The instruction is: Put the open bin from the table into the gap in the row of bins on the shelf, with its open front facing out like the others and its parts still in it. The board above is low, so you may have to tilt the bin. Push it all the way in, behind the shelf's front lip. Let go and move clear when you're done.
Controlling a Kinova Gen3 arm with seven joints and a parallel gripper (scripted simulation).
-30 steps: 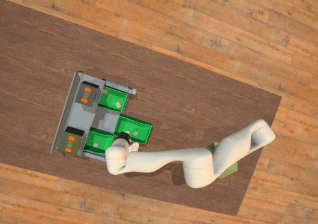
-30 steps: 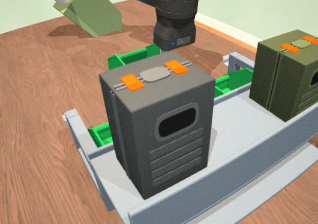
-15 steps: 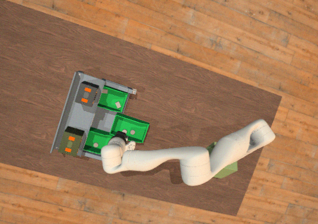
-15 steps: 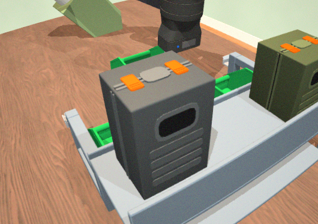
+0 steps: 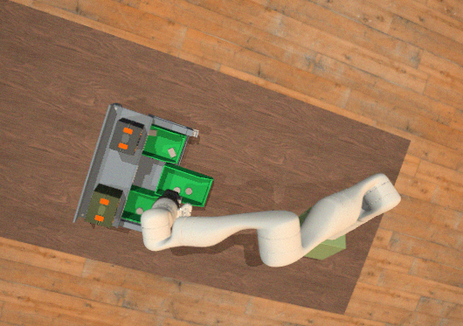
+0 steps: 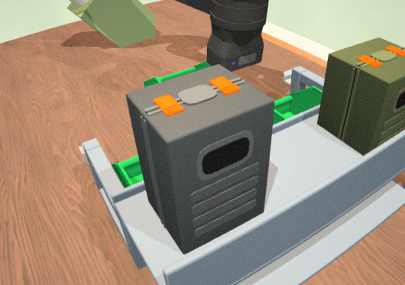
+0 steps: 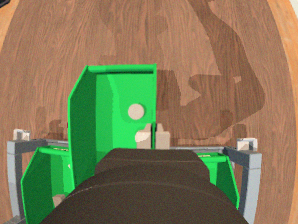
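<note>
a plank floor lies under a dark wood table (image 5: 284,122). from above, the grey shelf (image 5: 109,166) stands toward the table's left edge, and the bin (image 5: 185,183) pokes out of the gap between two others. from the side, the gripper (image 6: 234,66) sits behind a grey case (image 6: 202,153). at the wrist, its fingers are clamped on the bin's wall, discs inside.

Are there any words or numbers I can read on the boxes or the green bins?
None: no words, numbers or signs can be read in any view.
Grey box: only plain orange clips and grooves, no writing.
Olive box: the same, no writing.
Green bin held by the pincer: bare walls, no label.
</note>
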